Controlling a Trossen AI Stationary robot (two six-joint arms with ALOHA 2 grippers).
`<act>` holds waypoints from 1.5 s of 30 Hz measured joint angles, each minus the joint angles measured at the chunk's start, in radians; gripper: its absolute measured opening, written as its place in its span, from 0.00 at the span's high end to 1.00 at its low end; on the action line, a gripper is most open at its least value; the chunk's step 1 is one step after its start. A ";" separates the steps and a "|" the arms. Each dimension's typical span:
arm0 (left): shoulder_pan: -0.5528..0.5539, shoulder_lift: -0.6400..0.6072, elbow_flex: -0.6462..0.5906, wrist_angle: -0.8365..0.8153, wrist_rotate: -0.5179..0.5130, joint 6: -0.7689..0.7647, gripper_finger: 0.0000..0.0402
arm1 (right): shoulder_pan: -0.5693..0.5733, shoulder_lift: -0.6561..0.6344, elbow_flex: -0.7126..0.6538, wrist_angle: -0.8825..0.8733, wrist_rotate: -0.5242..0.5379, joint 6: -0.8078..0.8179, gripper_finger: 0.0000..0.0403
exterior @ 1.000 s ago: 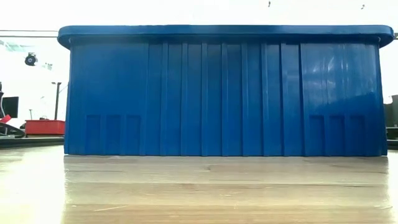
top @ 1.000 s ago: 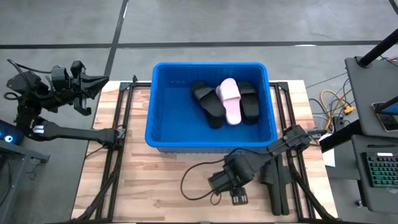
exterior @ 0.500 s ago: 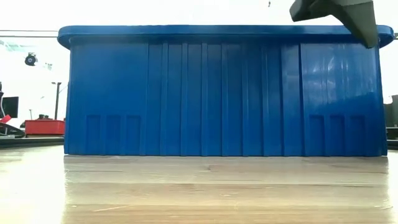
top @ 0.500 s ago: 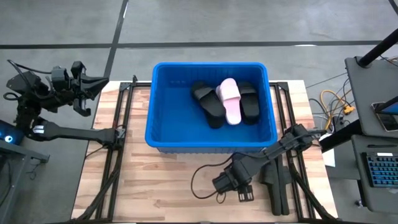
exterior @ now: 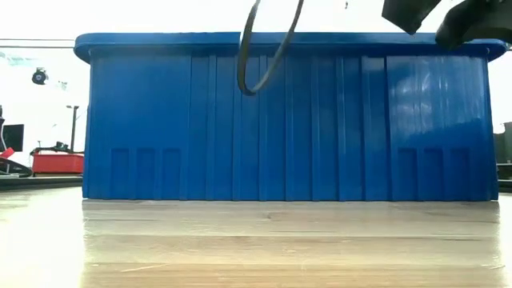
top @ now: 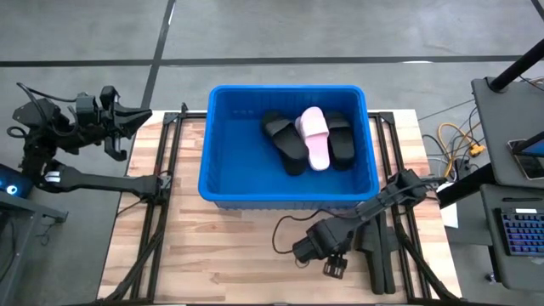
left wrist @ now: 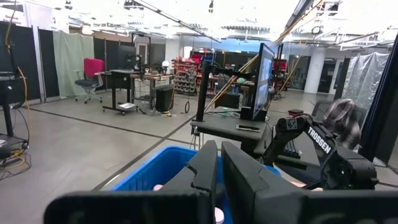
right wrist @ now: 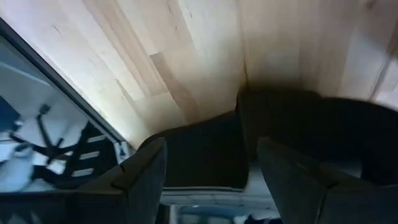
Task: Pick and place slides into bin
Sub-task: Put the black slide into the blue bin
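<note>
One legible marking only: "TROSSEN" in white capitals, running along the dark link of the right arm [left wrist: 324, 142] in the left wrist view, seen beyond the bin [left wrist: 163, 168]. Nothing readable on the bin's walls in the low or high views. The monitor and gear in the room show no legible text.
</note>
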 joint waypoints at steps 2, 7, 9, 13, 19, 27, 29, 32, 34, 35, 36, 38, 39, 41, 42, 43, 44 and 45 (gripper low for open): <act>0.000 0.000 0.000 0.000 0.000 0.000 0.98 | -0.004 0.000 -0.003 -0.001 -0.015 0.032 0.40; 0.000 0.000 0.000 0.000 0.000 0.000 0.98 | -0.012 0.000 -0.003 0.000 -0.019 0.112 0.40; 0.000 0.000 0.000 0.000 0.000 0.000 0.98 | -0.014 0.000 -0.003 0.000 -0.019 0.118 0.40; 0.000 0.000 0.000 0.001 0.000 0.000 0.98 | -0.016 0.000 -0.003 0.000 -0.028 0.143 0.40; 0.000 0.000 0.000 0.001 0.001 -0.002 0.98 | -0.027 0.008 -0.005 0.000 -0.071 0.231 0.40; 0.000 0.000 0.000 0.001 0.001 -0.003 0.98 | -0.028 0.077 -0.007 0.000 -0.120 0.009 0.40; 0.000 0.000 0.000 0.001 0.001 -0.004 0.98 | -0.028 0.099 -0.007 0.000 -0.146 -0.064 0.40; 0.000 0.000 0.000 0.001 0.001 -0.004 0.98 | -0.026 0.126 -0.007 0.000 -0.147 -0.193 0.40; 0.000 0.000 0.000 0.001 0.001 -0.004 0.98 | -0.023 0.137 -0.007 0.000 -0.118 -0.293 0.40; 0.000 0.000 0.000 0.001 0.001 -0.004 0.98 | -0.020 0.140 -0.007 0.000 -0.096 -0.336 0.40; 0.000 0.000 0.000 0.001 0.001 -0.004 0.98 | -0.018 0.142 -0.007 0.000 -0.064 -0.376 0.40; 0.000 0.000 0.000 0.001 0.001 -0.004 0.98 | -0.014 0.142 -0.007 0.000 0.002 -0.454 0.40; 0.000 0.000 0.000 0.001 0.001 -0.003 0.98 | -0.011 0.142 -0.007 -0.001 0.031 -0.485 0.40; 0.000 0.000 0.000 0.001 0.001 -0.003 0.98 | -0.009 0.140 -0.007 0.000 0.064 -0.529 0.40; 0.000 0.000 0.000 0.001 0.001 -0.003 0.98 | -0.008 0.139 -0.007 0.000 0.062 -0.543 0.40; 0.000 0.000 0.000 0.001 0.001 -0.003 0.98 | -0.008 0.138 -0.007 0.000 0.054 -0.553 0.40; 0.000 0.000 0.000 0.001 0.001 -0.003 0.98 | -0.008 0.137 -0.007 -0.001 0.040 -0.558 0.40; 0.000 0.000 0.000 0.001 0.001 -0.003 0.98 | -0.008 0.137 -0.007 -0.001 0.022 -0.563 0.40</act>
